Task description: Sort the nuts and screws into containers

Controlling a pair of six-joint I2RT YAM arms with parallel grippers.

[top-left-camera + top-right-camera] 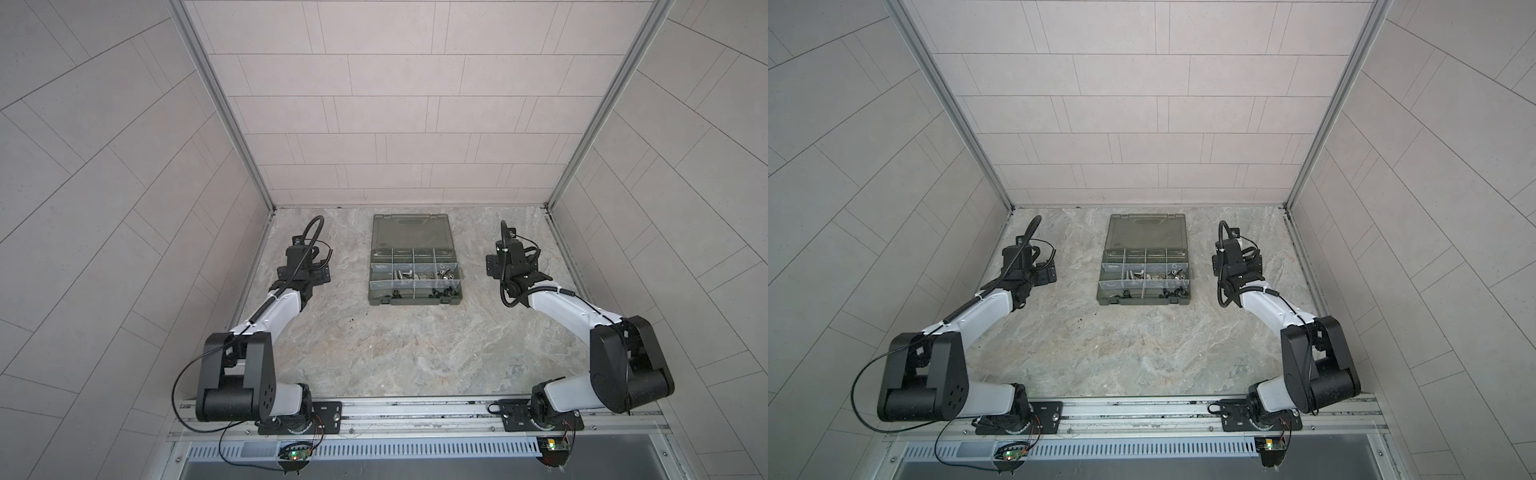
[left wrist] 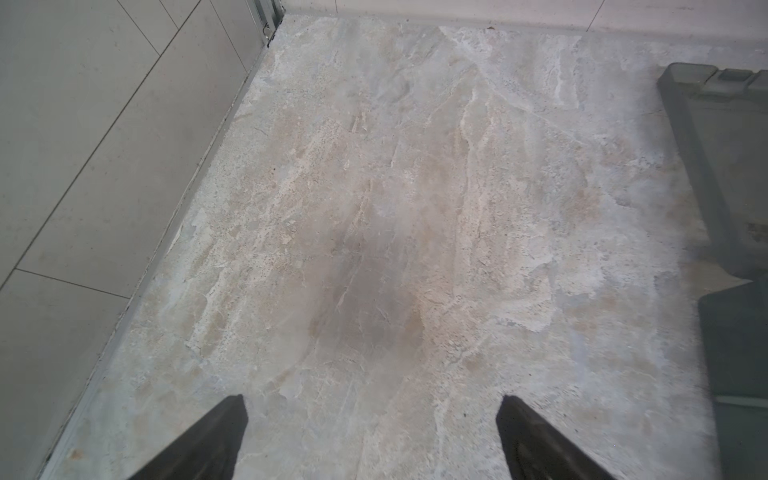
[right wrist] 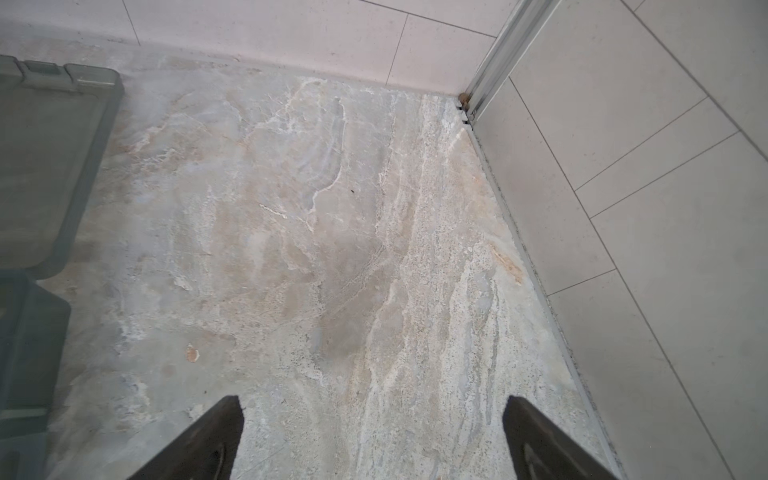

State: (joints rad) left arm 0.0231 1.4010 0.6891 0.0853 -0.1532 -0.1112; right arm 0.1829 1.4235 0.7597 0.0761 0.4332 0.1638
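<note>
Already binned: silver bolts (image 1: 405, 274) mid-row, black nuts (image 1: 440, 294) front row of organizer case (image 1: 415, 302); lid (image 1: 409, 235) open.
Hands: left hand (image 2: 374, 399), right hand (image 3: 374, 399) both wide, empty, flanking case.
Risk: dark specks (image 1: 351, 321) on surface (image 1: 415, 357) too small to identify; possibly missed parts.
Room: marbled stone, tiled walls (image 1: 374, 124).

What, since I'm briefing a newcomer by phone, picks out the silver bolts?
Find the grey-green case lying open toward the back of the table. In its divided half, look one row back from the near edge, around the middle. The bolts are stubby and silver, unlike the black nuts in front.
</note>
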